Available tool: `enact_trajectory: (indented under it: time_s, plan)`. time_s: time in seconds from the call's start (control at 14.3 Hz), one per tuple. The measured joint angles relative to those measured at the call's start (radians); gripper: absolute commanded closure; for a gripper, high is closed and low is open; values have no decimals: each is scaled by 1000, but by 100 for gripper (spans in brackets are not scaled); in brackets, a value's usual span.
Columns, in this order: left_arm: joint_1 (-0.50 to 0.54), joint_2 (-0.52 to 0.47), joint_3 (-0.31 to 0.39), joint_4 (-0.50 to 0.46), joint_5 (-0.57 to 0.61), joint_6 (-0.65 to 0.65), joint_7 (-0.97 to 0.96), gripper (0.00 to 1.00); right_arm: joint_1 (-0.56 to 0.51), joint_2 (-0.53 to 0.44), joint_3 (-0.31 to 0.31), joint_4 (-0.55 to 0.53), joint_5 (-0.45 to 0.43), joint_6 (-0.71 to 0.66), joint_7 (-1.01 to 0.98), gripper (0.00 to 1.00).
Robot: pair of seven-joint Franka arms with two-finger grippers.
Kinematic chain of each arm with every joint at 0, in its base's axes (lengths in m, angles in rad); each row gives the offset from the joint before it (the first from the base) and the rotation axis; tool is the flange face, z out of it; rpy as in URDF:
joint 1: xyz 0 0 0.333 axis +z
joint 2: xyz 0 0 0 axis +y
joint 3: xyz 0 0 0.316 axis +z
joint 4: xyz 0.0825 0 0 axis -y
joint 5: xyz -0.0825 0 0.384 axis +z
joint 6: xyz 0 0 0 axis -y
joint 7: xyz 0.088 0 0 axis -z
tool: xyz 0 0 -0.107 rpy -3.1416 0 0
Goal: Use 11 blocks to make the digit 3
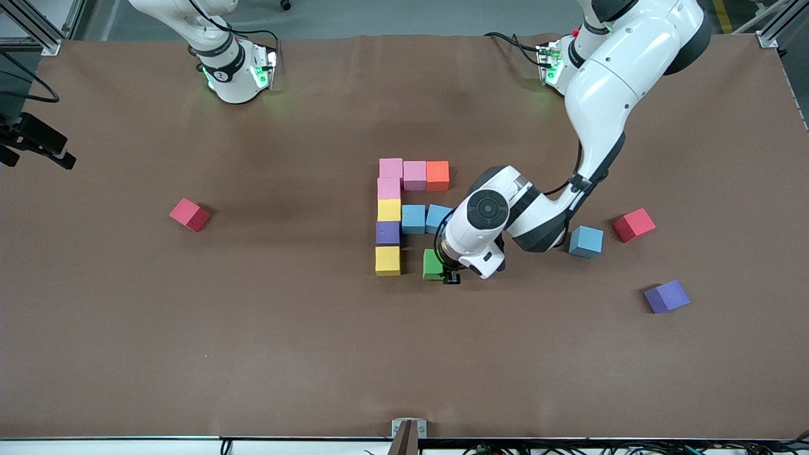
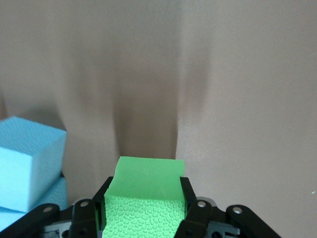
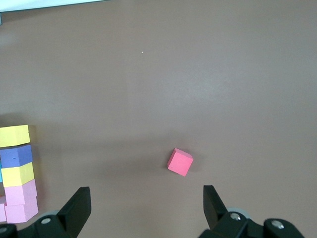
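The blocks form a partial figure (image 1: 389, 210) mid-table: a column of pink, pink, yellow, purple and yellow, with a pink and orange arm (image 1: 437, 175) and a two-cube light blue arm (image 1: 413, 218). My left gripper (image 1: 446, 272) (image 2: 144, 194) is shut on the green block (image 1: 432, 264) (image 2: 146, 198), low beside the column's nearest yellow cube (image 1: 387, 260), about one cube's width away from it. Two light blue cubes (image 2: 29, 163) show close beside the green one. My right gripper (image 3: 146, 208) waits open and empty, high over the table.
Loose cubes lie toward the left arm's end: light blue (image 1: 586, 241), red (image 1: 634, 224) and purple (image 1: 667, 296). Another red cube (image 1: 189, 214) (image 3: 180, 162) sits alone toward the right arm's end. The left arm's forearm (image 1: 537, 215) hangs over the space beside the figure.
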Motion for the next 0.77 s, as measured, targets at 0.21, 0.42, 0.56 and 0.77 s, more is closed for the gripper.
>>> enact_trajectory:
  time_s: [0.21,0.42,0.56,0.77]
  plan:
    - [-81,25,72,37,0,21,-34,75,0,10,0,8,0,0,0,0]
    - [-167,45,138,76,0,22,-34,75,0,11,0,13,0,1,0,0]
    - [-189,51,153,88,0,22,-34,75,0,11,0,15,0,8,0,0]
    - [-189,57,155,93,0,22,-30,75,0,11,-1,15,0,10,0,0]
